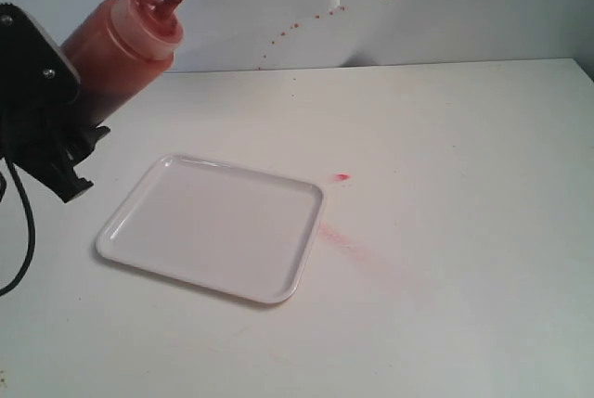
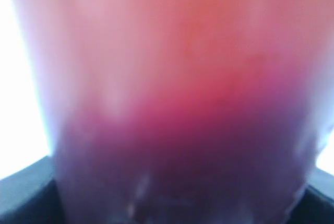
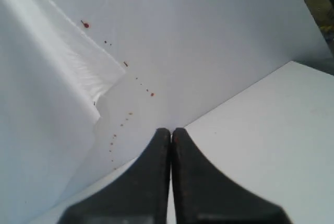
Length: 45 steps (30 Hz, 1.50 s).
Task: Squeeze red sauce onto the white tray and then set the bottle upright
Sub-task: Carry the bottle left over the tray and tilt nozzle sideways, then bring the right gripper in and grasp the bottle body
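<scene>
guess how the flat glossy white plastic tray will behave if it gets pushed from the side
The flat white plastic tray lies low and wide on the smooth white table, so it would probably slide rather than tip. It looks thin and carries nothing, so likely light and easily shifted. Its low rounded rim probably offers little to grip.

You are working at a robot test bench in a lab-type setting. Confirm this by the plain white table [image 1: 445, 305], the creased white sheet backdrop [image 1: 445, 8] hung behind it and flecked with red spatter [image 1: 316, 18], and the black robot arm [image 1: 32, 110] with its trailing cable [image 1: 31, 231].
</scene>
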{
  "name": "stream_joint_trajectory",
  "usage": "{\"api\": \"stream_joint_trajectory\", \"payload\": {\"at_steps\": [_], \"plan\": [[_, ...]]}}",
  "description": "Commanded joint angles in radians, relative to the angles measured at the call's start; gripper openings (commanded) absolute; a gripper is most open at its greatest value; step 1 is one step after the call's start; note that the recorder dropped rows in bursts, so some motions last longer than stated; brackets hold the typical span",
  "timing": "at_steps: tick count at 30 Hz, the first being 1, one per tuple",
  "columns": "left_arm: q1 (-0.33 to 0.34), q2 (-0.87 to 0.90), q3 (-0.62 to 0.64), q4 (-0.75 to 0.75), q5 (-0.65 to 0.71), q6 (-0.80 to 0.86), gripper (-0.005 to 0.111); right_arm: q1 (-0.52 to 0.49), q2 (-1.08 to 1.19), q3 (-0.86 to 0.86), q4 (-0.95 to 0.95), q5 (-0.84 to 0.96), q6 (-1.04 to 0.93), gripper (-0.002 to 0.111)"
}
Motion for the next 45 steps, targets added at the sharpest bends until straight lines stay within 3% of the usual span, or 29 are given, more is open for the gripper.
{"api": "stream_joint_trajectory", "payload": {"at_steps": [1,10,20,23,28,36,42,44,45], "plan": [[0.001,0.044,-0.082,-0.017,0.058,0.042,0.0,0.035,-0.005,-0.054,0.023,0.032,-0.143,0.001],[0.001,0.168,-0.18,-0.017,0.188,0.288,0.0,0.179,0.1,-0.262,0.087,0.128,-0.211,0.001],[0.001,0.248,-0.229,-0.017,0.238,0.521,0.0,0.415,0.607,-0.698,0.382,0.274,-0.786,0.001],[0.001,0.25,-0.237,-0.017,0.238,0.564,0.0,0.467,0.784,-0.844,0.394,0.31,-0.837,0.001],[0.001,0.25,-0.249,-0.017,0.238,0.641,0.0,0.485,1.072,-1.045,0.38,0.377,-0.927,0.001],[0.001,0.25,-0.247,-0.017,0.253,0.789,0.0,0.485,1.501,-1.31,0.265,0.29,-0.927,0.002],[-0.005,0.24,-0.172,-0.017,0.337,0.957,0.0,0.485,1.64,-1.377,0.267,0.205,-1.061,0.007],[-0.01,0.231,-0.125,-0.017,0.337,1.057,0.0,0.485,1.642,-1.38,0.267,0.181,-1.118,0.022],[-0.02,0.219,-0.102,-0.017,0.344,1.09,0.0,0.485,1.642,-1.38,0.267,0.173,-1.142,0.037]]}}
